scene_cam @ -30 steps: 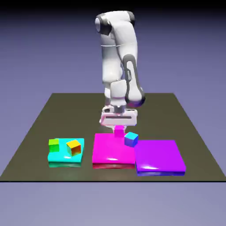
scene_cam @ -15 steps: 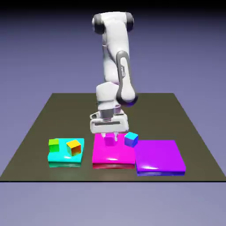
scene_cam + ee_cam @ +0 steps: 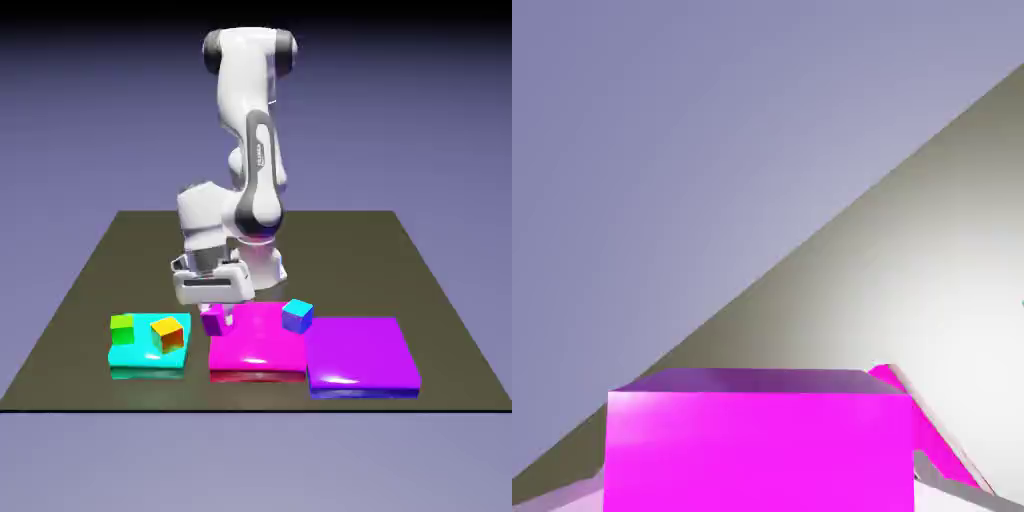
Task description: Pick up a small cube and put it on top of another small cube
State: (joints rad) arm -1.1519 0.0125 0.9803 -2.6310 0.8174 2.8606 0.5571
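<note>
Pincer point(image 3: 212, 312) is clamped on the tiny magenta-pink cube point(image 3: 212, 320) — hanging just above the tabletop point(image 3: 80, 300), with the small yellow-orange cube point(image 3: 168, 334) on the cyan slab point(image 3: 135, 352) off toward the exterior view's left.

Purple slab point(image 3: 362, 354) lower right, magenta slab point(image 3: 258, 345) touching beside it, cyan slab point(image 3: 148, 352) lower left of the dark table point(image 3: 100, 270).
</note>
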